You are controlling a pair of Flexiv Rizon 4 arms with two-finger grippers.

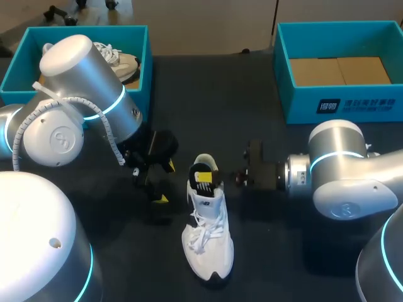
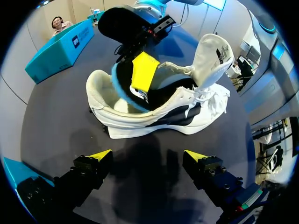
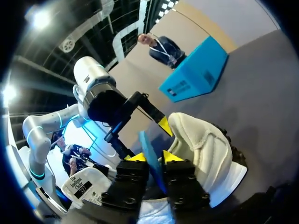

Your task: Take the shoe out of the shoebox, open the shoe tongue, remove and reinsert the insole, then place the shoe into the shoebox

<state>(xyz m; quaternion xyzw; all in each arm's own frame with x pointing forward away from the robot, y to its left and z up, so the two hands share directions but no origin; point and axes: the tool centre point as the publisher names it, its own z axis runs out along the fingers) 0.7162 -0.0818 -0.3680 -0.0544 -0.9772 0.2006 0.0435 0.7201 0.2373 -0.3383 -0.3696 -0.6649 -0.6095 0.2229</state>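
A white shoe [image 1: 208,245] lies on the dark table, toe toward me, its tongue [image 2: 212,58] pulled up and back. My right gripper [image 1: 203,177] reaches in from the right to the shoe's opening. In the right wrist view its yellow tips [image 3: 170,155] are slightly open around the blue-edged insole [image 3: 148,149], which stands partly out of the shoe [image 3: 205,144]. The left wrist view shows that insole [image 2: 122,91] tilted up at the heel end. My left gripper [image 1: 165,182] sits just left of the shoe [image 2: 187,114], open and holding nothing [image 2: 147,156].
A teal shoebox [image 1: 135,31] at the back left holds another white shoe [image 1: 119,63]. A second teal shoebox [image 1: 302,104] stands at the back right with only a cardboard floor showing. My left arm's elbow covers part of the left box.
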